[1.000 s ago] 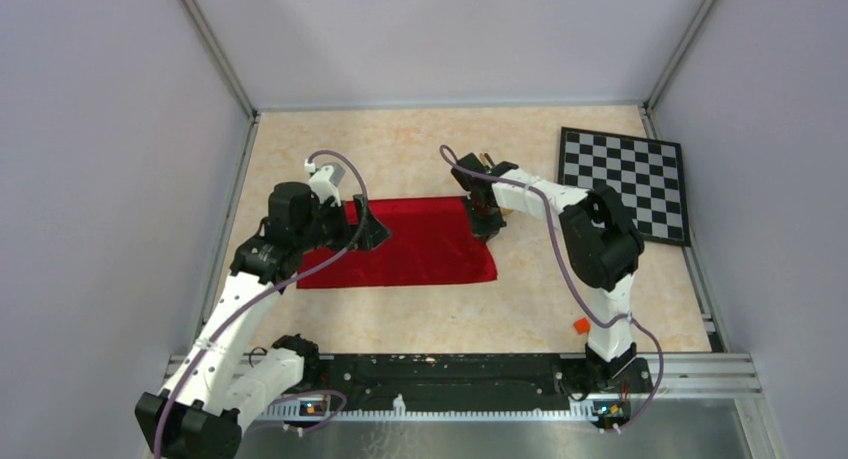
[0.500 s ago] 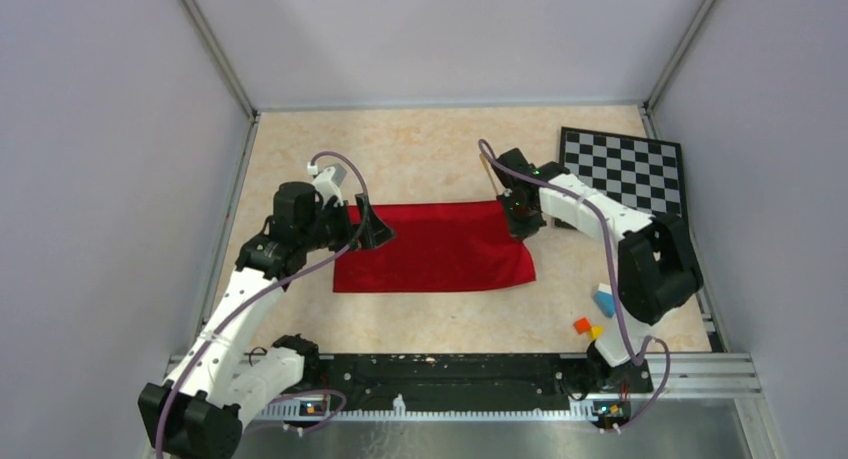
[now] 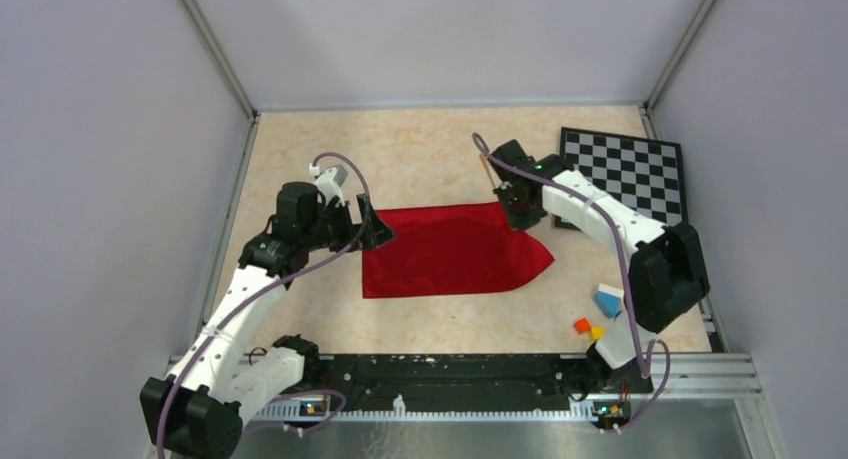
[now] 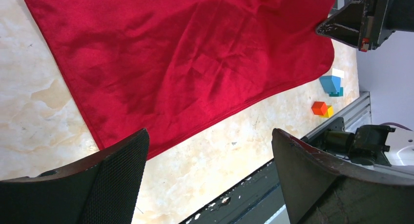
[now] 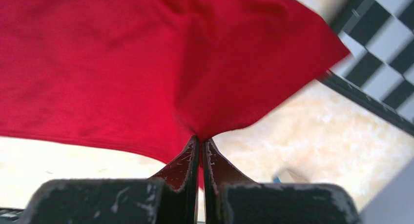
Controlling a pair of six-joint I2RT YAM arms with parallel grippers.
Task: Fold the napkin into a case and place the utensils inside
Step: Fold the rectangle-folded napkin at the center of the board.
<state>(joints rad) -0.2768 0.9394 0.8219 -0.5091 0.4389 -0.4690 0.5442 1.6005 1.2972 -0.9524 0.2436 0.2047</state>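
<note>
Napkin (image 3: 450, 254) partly lifted, just left of checkered board (image 3: 625, 179); bare table (image 3: 420, 149) beyond its far edge; right gripper (image 5: 201, 140) clamped on its board-side far corner; left gripper (image 4: 209, 136) spread wide, holding nothing; napkin has shifted boardward.

Top camera looks down — wrist cameras close over napkin (image 3: 450, 259).

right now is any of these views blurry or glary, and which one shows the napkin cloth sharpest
Top external: even, soft light, no glare, only faint shadows, the napkin clean-edged. Left wrist: the sharpest, with creases and weave readable. Right wrist: the softest, with the cloth texture mostly lost and the checkered board slightly blurred.
</note>
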